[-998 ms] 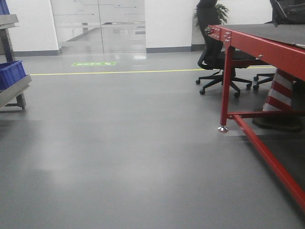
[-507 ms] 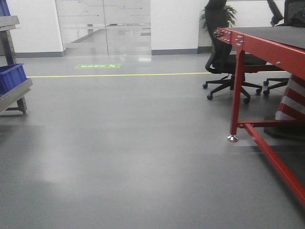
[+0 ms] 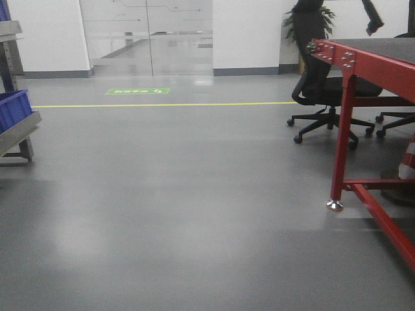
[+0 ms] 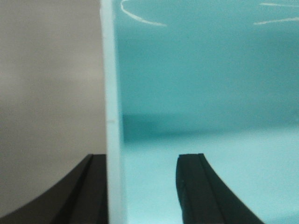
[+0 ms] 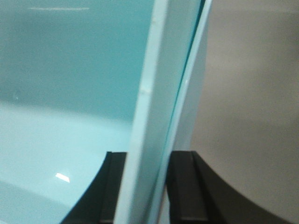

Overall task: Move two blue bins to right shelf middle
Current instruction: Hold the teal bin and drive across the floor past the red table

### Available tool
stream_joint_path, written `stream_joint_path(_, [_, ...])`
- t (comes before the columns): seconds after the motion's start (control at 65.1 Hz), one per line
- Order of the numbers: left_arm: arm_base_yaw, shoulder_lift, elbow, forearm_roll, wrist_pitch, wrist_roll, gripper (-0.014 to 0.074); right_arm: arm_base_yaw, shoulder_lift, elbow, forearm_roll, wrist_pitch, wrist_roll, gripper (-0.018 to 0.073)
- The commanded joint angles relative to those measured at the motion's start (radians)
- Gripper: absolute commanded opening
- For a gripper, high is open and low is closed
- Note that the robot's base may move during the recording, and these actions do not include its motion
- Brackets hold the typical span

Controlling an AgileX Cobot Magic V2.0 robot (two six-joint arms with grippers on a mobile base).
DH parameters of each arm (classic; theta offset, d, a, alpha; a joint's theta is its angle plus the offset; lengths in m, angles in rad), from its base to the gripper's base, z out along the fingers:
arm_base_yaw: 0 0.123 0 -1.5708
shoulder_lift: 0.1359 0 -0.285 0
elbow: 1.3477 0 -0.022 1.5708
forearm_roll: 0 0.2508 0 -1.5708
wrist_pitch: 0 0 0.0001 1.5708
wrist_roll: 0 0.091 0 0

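Observation:
In the left wrist view a pale blue bin wall (image 4: 111, 93) stands between the black fingers of my left gripper (image 4: 142, 156). The outer finger (image 4: 93, 186) lies against the wall. The inner finger (image 4: 201, 191) is inside the bin, with a strip of bin interior between it and the wall. In the right wrist view my right gripper (image 5: 149, 152) is shut on two nested blue bin walls (image 5: 154, 93), one finger on each side. Neither gripper shows in the front view. Another blue bin (image 3: 13, 109) sits on a grey shelf (image 3: 19, 133) at the far left.
A red-framed table (image 3: 343, 129) stands at the right with its foot on the floor. A black office chair (image 3: 321, 84) and a plant are behind it. A striped cone (image 3: 410, 159) peeks in at the right edge. A yellow floor line (image 3: 162, 104) crosses the grey floor.
The front view has swung: the red table, chair and cone have slid to the right and the table leg sits lower. The left shelf and its blue bin stay at the left edge.

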Motion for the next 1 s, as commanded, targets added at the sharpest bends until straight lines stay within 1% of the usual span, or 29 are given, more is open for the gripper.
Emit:
stream_joint_path(0.0, [0.001,-0.018,-0.014,-0.005,-0.053,0.037,-0.0111,-0.008,-0.023,-0.018,-0.021,-0.081,-0.025,-0.0154])
stream_joint_path(0.983, [0.001,-0.018,-0.014,-0.003,-0.053,0.037,-0.0111,-0.008,-0.023,-0.018,-0.021,-0.083,-0.025,-0.0154])
